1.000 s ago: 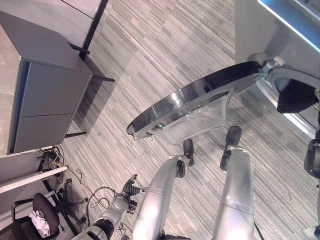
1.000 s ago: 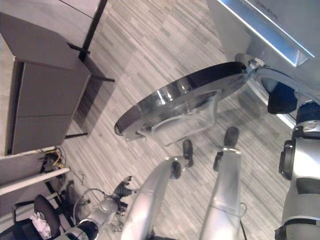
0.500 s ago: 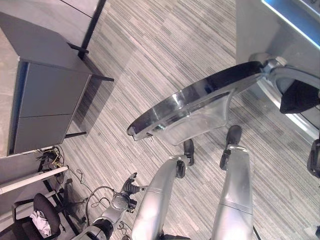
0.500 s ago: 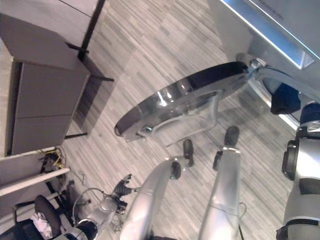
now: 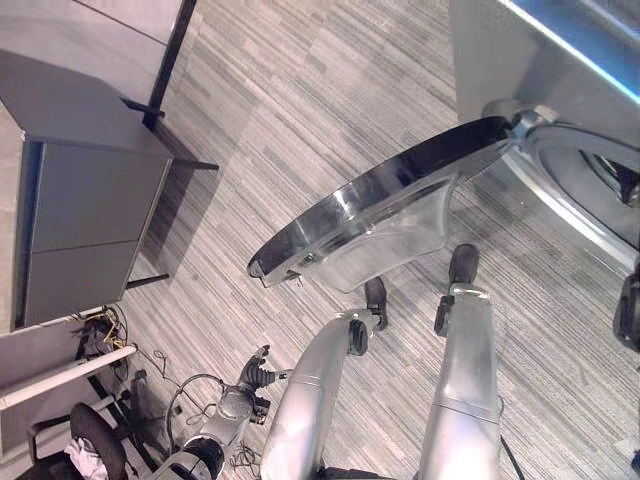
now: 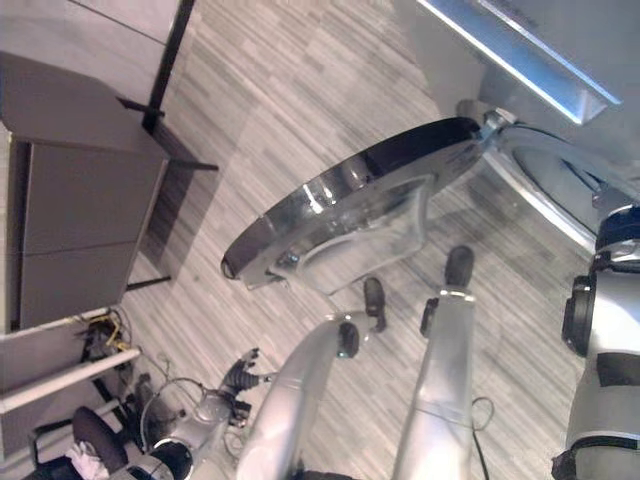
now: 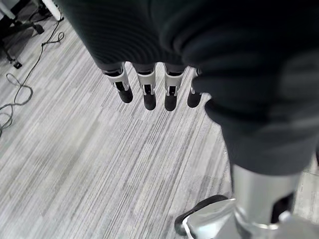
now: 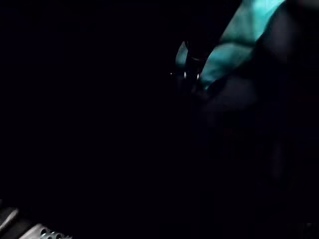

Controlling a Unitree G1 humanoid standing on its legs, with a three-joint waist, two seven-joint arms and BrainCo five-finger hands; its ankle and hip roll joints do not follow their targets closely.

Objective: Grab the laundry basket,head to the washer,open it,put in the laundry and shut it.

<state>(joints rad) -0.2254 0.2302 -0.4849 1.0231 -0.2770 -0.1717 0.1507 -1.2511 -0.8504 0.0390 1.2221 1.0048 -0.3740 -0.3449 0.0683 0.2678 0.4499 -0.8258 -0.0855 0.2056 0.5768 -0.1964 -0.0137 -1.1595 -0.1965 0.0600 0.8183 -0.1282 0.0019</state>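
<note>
Washer door (image 5: 380, 215) wide open; left hand (image 7: 149, 84) slack over floor; right hand's grip unclear, possibly inside drum.

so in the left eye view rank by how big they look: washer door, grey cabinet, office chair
1. washer door and grey cabinet: look alike, unranked
2. office chair, cut off by the frame

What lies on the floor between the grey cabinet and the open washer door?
In the left eye view, only bare striped carpet lies between the grey cabinet and the open washer door.
</note>
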